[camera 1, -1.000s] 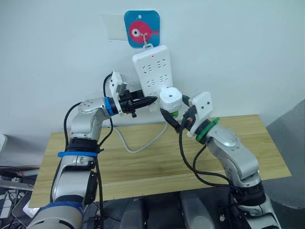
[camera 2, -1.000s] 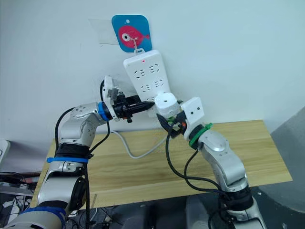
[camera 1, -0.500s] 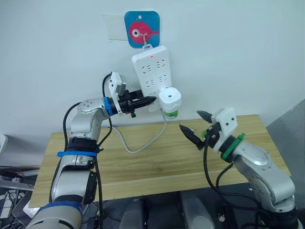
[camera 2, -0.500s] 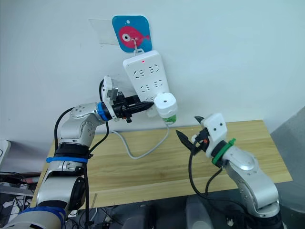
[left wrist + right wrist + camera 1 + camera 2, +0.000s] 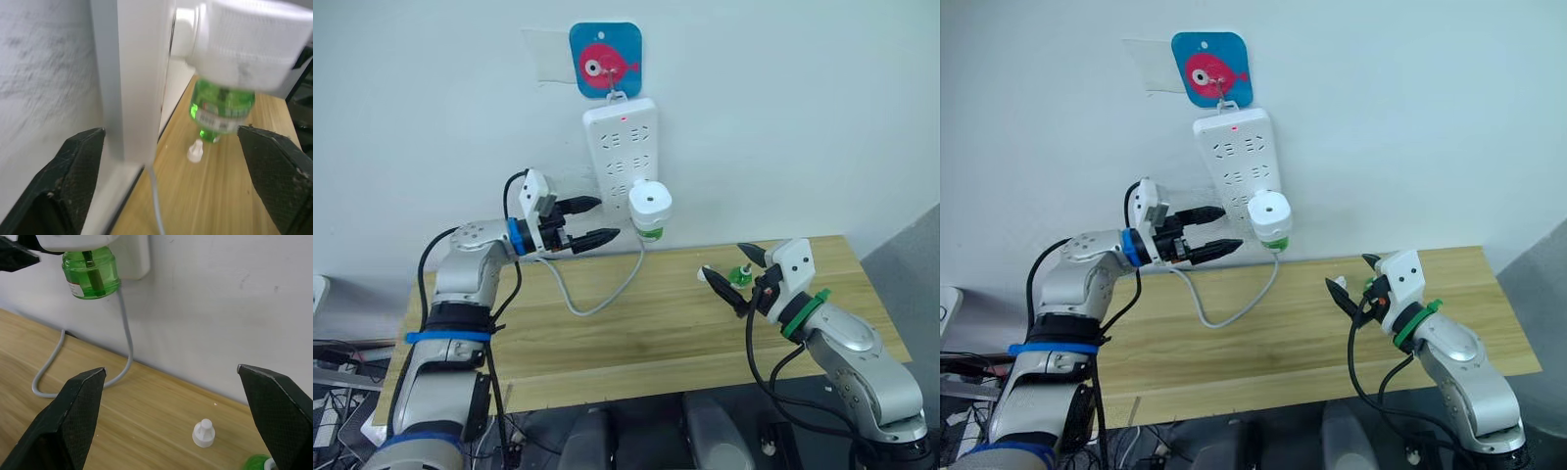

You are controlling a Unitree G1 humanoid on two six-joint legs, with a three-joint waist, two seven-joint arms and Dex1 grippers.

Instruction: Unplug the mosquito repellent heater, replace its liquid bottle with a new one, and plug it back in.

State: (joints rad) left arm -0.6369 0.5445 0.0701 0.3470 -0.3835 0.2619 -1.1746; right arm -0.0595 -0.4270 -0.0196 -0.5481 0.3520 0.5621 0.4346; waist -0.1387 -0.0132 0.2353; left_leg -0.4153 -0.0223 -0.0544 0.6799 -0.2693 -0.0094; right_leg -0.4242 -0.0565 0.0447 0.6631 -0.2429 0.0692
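Note:
The white mosquito repellent heater (image 5: 650, 202) sits plugged into the lower right of the wall-hung power strip (image 5: 619, 137), with a green liquid bottle (image 5: 651, 233) screwed in under it. My left gripper (image 5: 582, 221) is open just left of the heater, touching nothing. In the left wrist view the heater (image 5: 254, 44) and its bottle (image 5: 222, 105) sit between the spread fingers, a way ahead of them. My right gripper (image 5: 734, 271) is open well above the table, short of another small green bottle (image 5: 741, 275) standing there. It is not closed on that bottle. A white cap (image 5: 203, 433) stands on the wood nearby.
The strip hangs from a hook on a blue fish sticker (image 5: 605, 59). Its grey cable (image 5: 597, 299) loops down onto the wooden table (image 5: 636, 338). The table's right end meets a grey surface at the far right.
My left gripper has drawn back leftward from the strip and opened. My right arm has moved away from the heater to the right and a little down, still well above the table. The strip now hangs straighter.

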